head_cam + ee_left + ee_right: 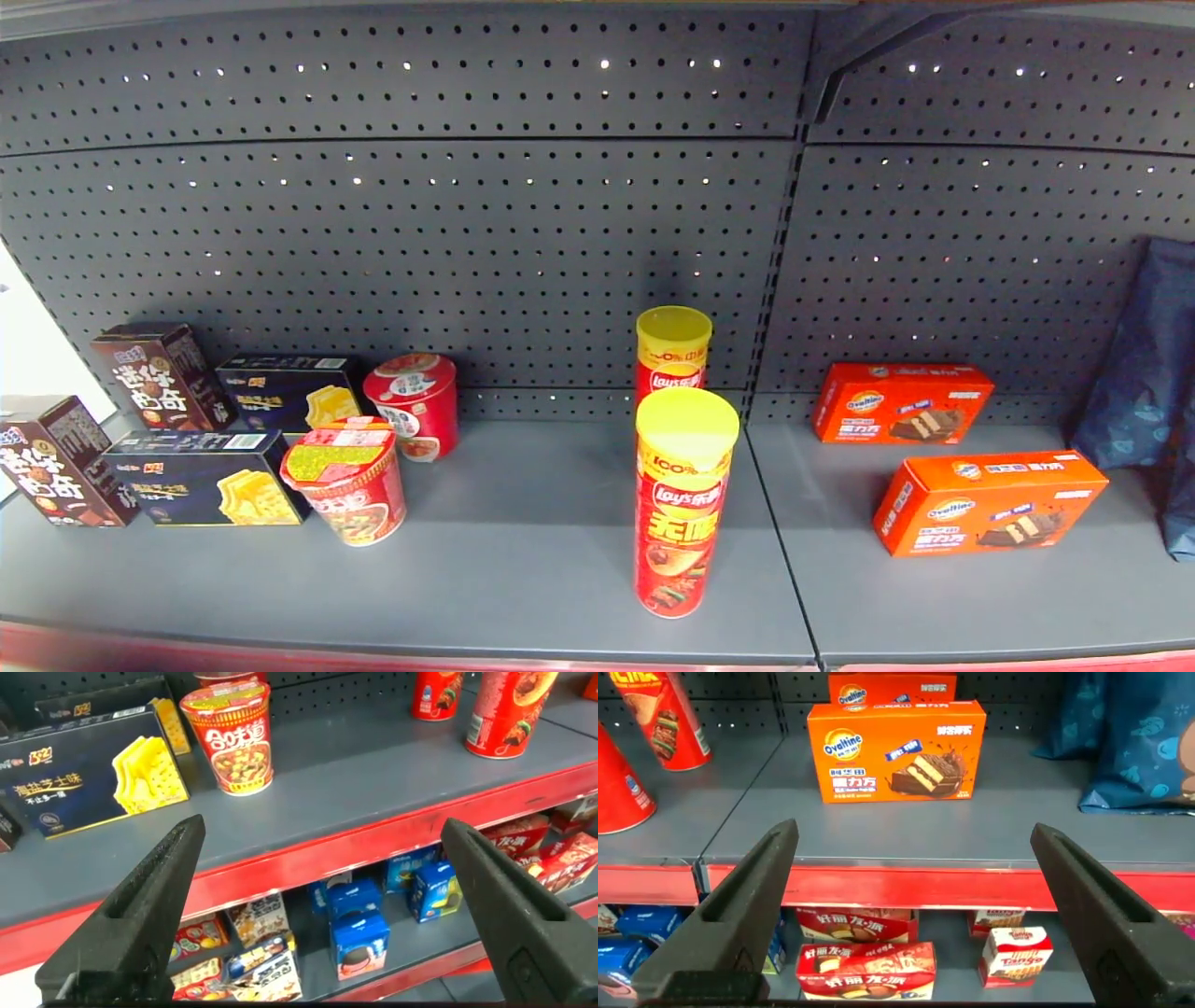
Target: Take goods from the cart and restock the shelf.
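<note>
Two glossy cylindrical cans [686,504], perforated metal backboard [420,233]

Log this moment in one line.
left gripper: open, empty | right gripper: open, empty | shelf: two chip cans, two cup noodles, two orange boxes

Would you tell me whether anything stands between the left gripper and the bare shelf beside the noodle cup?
Nothing visible does; the open left gripper faces bare shelf between noodle cup and chips can.
</note>
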Controlling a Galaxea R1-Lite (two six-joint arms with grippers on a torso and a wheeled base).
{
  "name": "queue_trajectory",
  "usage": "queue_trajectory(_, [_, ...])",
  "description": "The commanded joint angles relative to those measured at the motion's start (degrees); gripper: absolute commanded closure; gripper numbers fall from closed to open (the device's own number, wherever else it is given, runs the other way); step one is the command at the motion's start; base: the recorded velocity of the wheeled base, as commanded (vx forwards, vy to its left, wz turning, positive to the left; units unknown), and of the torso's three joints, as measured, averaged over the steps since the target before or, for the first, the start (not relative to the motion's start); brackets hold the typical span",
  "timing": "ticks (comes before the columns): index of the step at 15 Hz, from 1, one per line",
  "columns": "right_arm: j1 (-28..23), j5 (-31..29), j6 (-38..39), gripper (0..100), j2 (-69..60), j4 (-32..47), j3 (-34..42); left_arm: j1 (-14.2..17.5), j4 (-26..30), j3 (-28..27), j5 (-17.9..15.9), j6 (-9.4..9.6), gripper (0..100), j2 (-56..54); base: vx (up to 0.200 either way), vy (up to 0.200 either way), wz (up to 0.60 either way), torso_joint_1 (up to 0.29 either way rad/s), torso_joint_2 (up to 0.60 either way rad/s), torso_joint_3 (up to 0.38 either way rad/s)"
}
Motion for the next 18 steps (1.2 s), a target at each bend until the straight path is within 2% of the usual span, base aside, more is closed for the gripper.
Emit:
queue_trajectory(1, [0.00,0.03,-0.01,0,0.06,-0.02,-0.06,0.04,-0.02,0.00,-0.15,0.19,0,-0.10,0.000,0.000,0.00,0.000,0.00,0.000])
queue_trajectory(5, [0.00,0.03,-0.10,0,-0.02,-0.02,-0.06,0.04,0.07,0.00,-0.06,0.01,0,-0.10,0.000,0.000,0.00,0.000,0.00,0.000])
queue_trajectory(8, [0.00,0.83,-0.27,0,0.06,-0.02,0.03,0.04,0.07,0.00,-0.15,0.10,0,-0.10,0.000,-0.200,0.00,0.002,0.00,-0.001])
queue_trajectory(18, [0.00,0.91,-0.19,0,0.06,0.07,-0.06,-0.05,0.07,0.00,-0.15,-0.78,0,-0.10,0.000,0.000,0.00,0.000,0.00,0.000])
